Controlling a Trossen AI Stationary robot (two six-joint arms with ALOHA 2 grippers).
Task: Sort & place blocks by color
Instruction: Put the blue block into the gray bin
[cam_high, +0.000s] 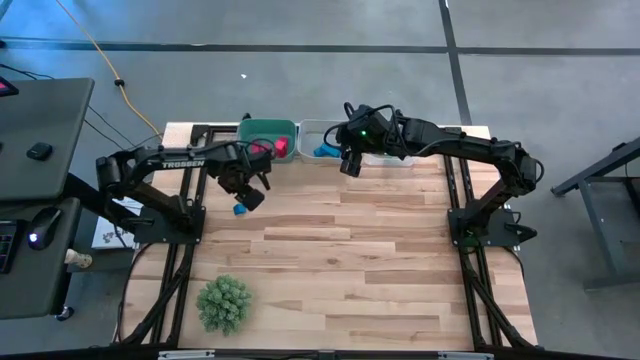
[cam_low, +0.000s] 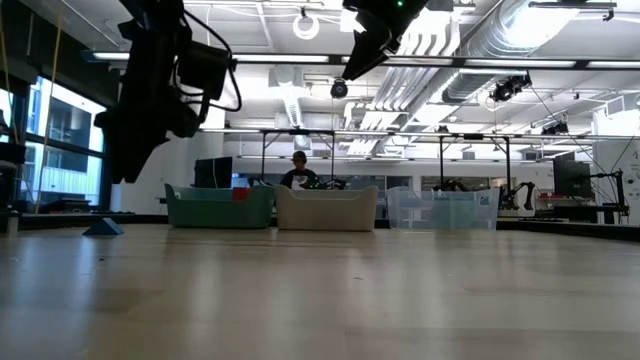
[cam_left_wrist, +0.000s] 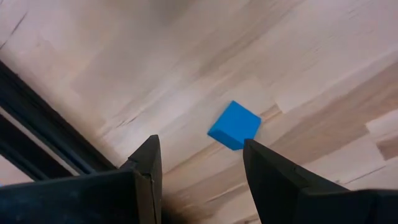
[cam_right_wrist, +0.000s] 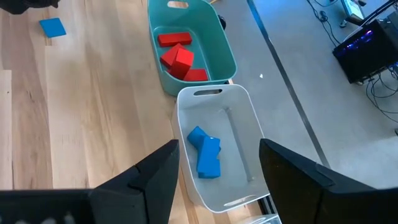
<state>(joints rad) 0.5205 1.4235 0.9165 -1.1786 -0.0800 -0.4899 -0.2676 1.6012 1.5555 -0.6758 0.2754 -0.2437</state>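
Note:
A single blue block (cam_left_wrist: 234, 125) lies flat on the wooden table near its left edge, also seen in the high view (cam_high: 240, 209) and the right wrist view (cam_right_wrist: 52, 27). My left gripper (cam_left_wrist: 200, 163) hovers open above it, fingers not yet either side. Red blocks (cam_right_wrist: 178, 57) lie in the teal bin (cam_right_wrist: 219, 43), and blue blocks (cam_right_wrist: 206, 152) in the white bin (cam_right_wrist: 245, 124). My right gripper (cam_right_wrist: 217, 168) is open and empty, raised over the white bin (cam_high: 320, 128).
A clear bin (cam_low: 440, 208) stands to the right of the white one along the far edge. A green spiky ball (cam_high: 224, 303) sits near the table's near left corner. A person (cam_low: 298, 172) shows beyond the bins in the low view.

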